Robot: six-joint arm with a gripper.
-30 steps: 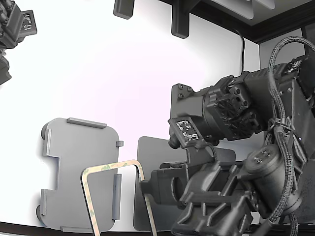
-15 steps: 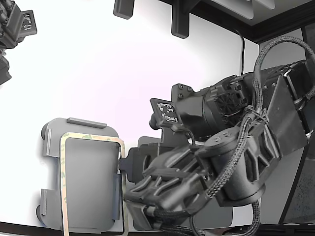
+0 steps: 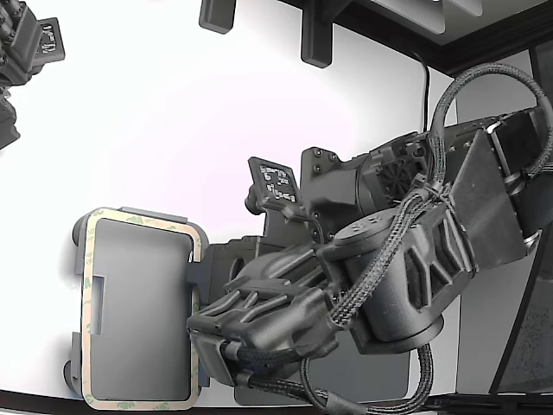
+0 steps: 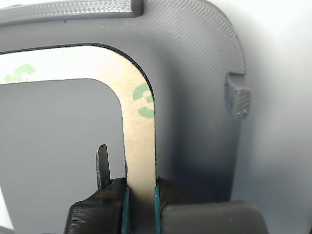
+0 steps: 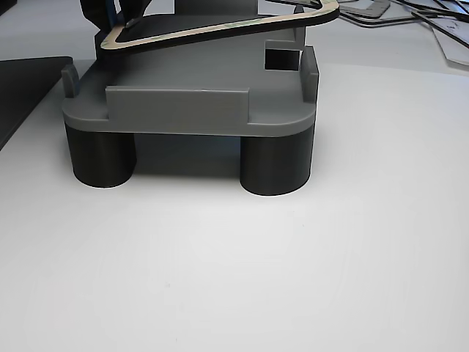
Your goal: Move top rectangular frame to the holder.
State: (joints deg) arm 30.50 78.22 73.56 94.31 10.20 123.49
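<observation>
The beige-tan frame [image 3: 79,311] with green flecks lies over the light grey holder [image 3: 138,320] at the exterior view's lower left, roughly lined up with its outline. My gripper [image 3: 197,333] is shut on the frame's long side nearest the arm. In the wrist view the teal pads [image 4: 126,207] pinch the frame strip [image 4: 139,141] above the holder's floor [image 4: 195,73], near an edge tab [image 4: 238,100]. In the other view the frame [image 5: 220,26] hangs slightly tilted just above the holder [image 5: 190,110], with the gripper [image 5: 110,11] at one end.
A dark grey mat [image 3: 380,380] lies under my arm, and also shows in the other view [image 5: 22,88]. The holder stands on dark round legs [image 5: 275,165]. A second arm [image 3: 26,52] hangs at the exterior view's top left. Cables [image 5: 432,22] lie behind the holder.
My gripper has carried the frame towards the exterior view's left, from half off the holder and skewed to squarely over it. The arm has swung left with it.
</observation>
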